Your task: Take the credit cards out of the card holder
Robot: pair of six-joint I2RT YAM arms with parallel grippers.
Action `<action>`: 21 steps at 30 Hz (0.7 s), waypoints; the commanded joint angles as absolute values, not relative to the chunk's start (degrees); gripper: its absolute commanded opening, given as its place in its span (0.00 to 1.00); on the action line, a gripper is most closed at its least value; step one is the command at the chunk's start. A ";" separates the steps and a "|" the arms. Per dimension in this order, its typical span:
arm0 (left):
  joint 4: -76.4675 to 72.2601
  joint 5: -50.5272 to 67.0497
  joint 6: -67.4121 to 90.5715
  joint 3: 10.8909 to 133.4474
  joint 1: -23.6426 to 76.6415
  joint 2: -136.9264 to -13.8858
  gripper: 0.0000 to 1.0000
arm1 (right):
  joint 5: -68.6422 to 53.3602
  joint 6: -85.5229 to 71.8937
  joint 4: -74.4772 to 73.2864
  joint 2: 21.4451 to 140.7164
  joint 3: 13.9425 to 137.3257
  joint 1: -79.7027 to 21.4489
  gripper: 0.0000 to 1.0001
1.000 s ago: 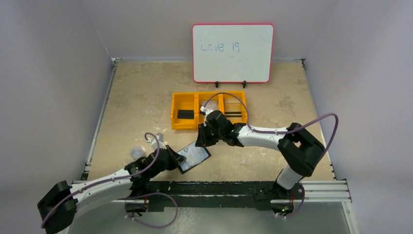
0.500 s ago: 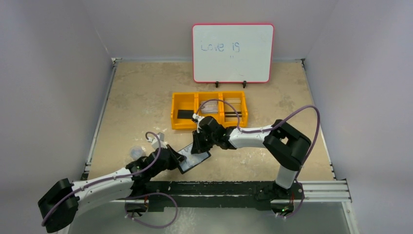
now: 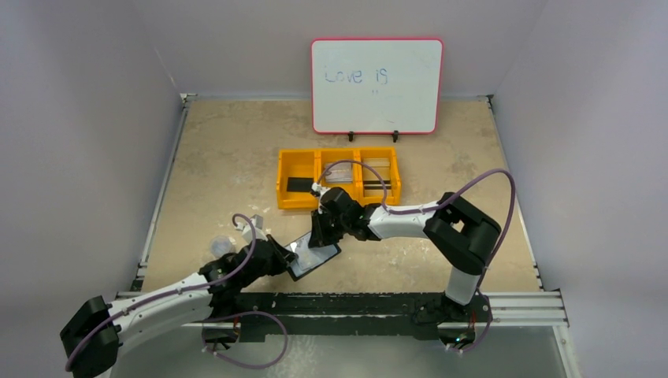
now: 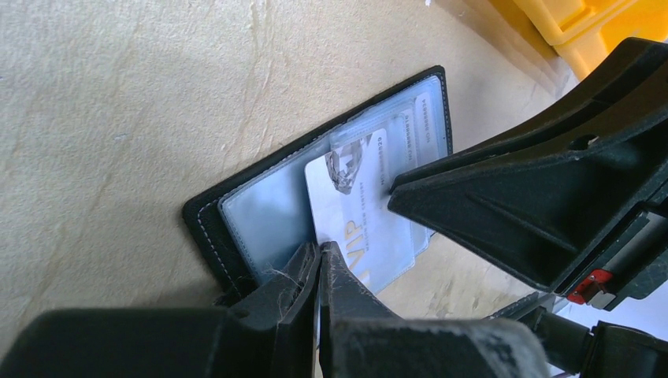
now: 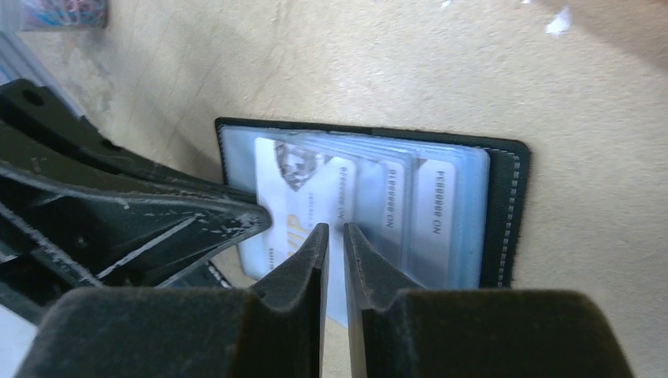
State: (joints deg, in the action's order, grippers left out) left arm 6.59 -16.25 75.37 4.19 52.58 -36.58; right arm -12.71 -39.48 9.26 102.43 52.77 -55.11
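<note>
1. Top view: soft, even overhead light; the table [image 3: 220,157] is bright, the side walls [image 3: 79,118] dimmer, shadows faint.
2. Left wrist view: the card holder [image 4: 268,213] is sharp, with a faint pale sheen; the left gripper [image 4: 319,264], close to the lens, is blurred.
3. Right wrist view: the right gripper [image 5: 332,236] is dark and soft-edged.

card holder [image 4: 203,228]: matt black leather-like | pockets [image 4: 264,216]: glossy clear plastic | credit card [image 4: 354,220]: smooth whitish plastic | table [image 4: 118,118]: rough
</note>
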 commanded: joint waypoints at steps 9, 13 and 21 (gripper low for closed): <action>19.22 -20.57 72.37 7.37 52.73 -33.59 0.00 | -5.91 -38.89 1.11 105.07 53.44 -54.80 0.16; 15.54 -19.73 72.17 6.01 52.73 -31.18 0.00 | -7.14 -37.16 1.21 104.85 53.95 -54.81 0.17; -3.50 -14.42 71.80 3.99 52.71 -37.37 0.12 | -9.22 -35.67 3.62 106.17 54.74 -54.79 0.17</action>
